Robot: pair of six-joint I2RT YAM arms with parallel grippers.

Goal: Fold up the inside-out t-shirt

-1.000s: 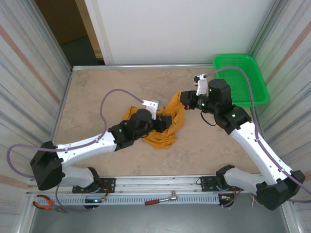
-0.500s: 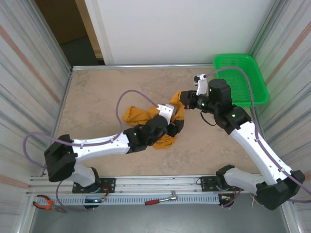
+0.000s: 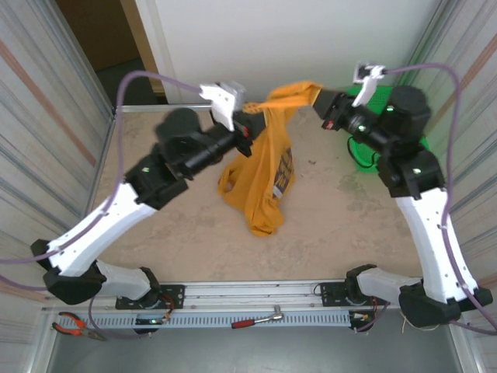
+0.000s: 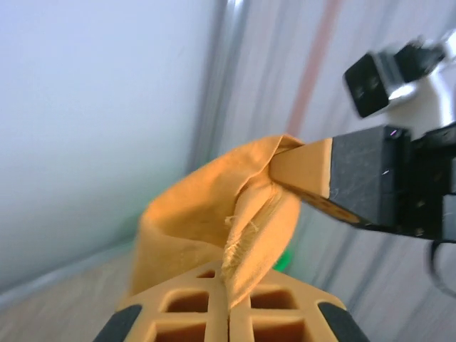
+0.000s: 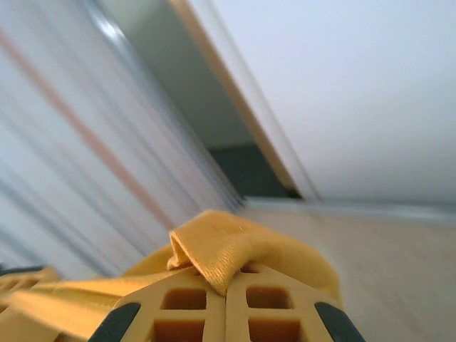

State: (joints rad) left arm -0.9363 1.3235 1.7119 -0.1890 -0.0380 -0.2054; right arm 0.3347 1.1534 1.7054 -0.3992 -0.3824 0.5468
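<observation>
T-shirt point(image 3: 256, 190) between left hand point(image 3: 247, 134) and right hand point(image 3: 320, 102), both clamped on it, print point(image 3: 284, 168) visible overhead

White links point(image 3: 109, 221), black joints point(image 3: 194, 148), purple cables point(image 3: 167, 75), orange latticed fingers point(image 4: 182, 305)

T-shirt point(image 3: 260, 179): soft matt cotton cloth, creased (seam shows loose threads). Table point(image 3: 326, 225): matt, mottled stone-look. Basket point(image 3: 359, 155): glossy green plastic.

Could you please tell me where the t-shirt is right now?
In the top view the inside-out t-shirt hangs above the middle of the table, pinched between the left gripper and the right gripper, left of the green basket.
</observation>
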